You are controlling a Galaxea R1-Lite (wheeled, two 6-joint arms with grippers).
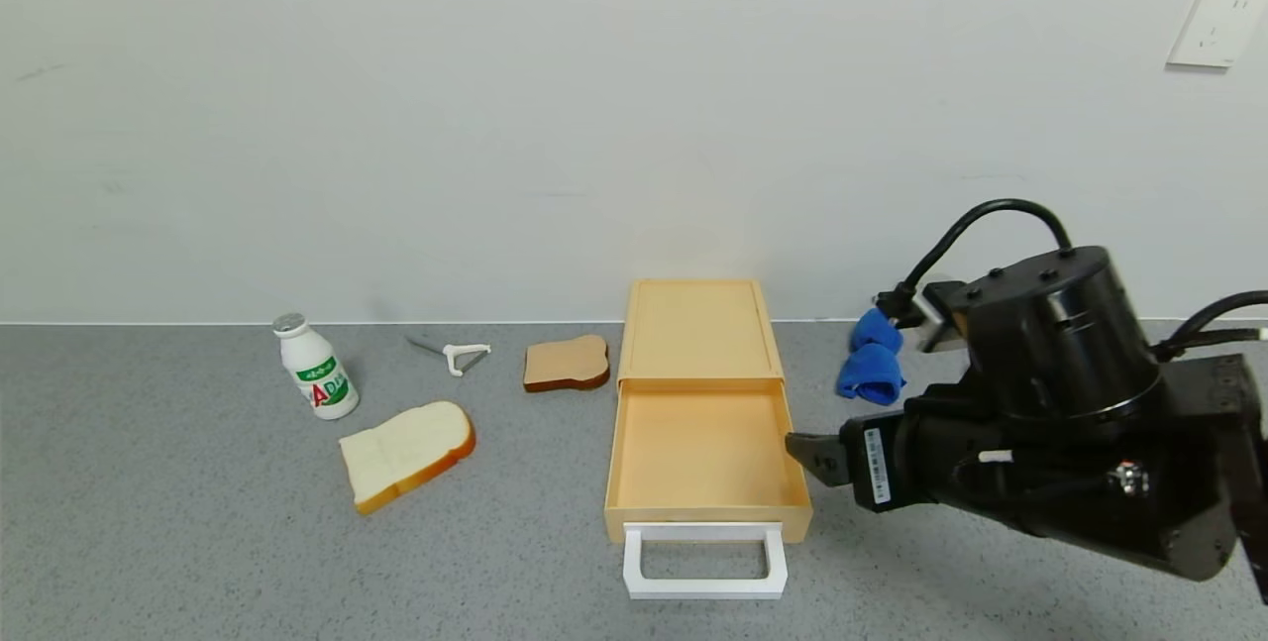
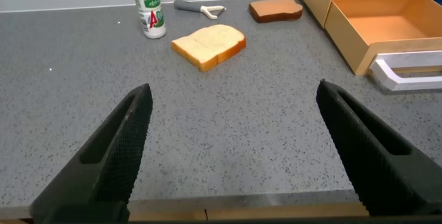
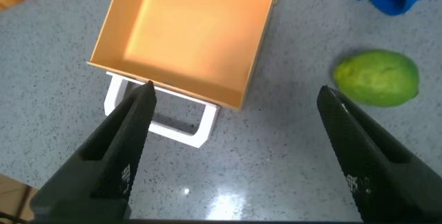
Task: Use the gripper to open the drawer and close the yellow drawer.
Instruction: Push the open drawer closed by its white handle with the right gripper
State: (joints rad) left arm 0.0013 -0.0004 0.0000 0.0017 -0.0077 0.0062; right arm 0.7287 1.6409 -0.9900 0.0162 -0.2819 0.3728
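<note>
The pale yellow drawer box (image 1: pixel 698 329) stands at the table's middle back. Its drawer (image 1: pixel 698 453) is pulled out toward me and is empty, with the white loop handle (image 1: pixel 705 562) at its front. My right gripper (image 1: pixel 810 453) hangs just right of the open drawer's right wall, well above the table. In the right wrist view the gripper (image 3: pixel 236 92) is open wide and empty, and the drawer (image 3: pixel 186 37) and handle (image 3: pixel 159 113) lie beside one finger. My left gripper (image 2: pixel 235 89) is open and empty, high over the table's front edge, far left of the drawer (image 2: pixel 387 30).
A white bottle (image 1: pixel 315 380), a peeler (image 1: pixel 456 356), a brown toast slice (image 1: pixel 567 364) and a pale bread slice (image 1: pixel 406 453) lie left of the drawer. A blue cloth (image 1: pixel 872 359) lies to its right. A green fruit (image 3: pixel 376 79) lies near the right gripper.
</note>
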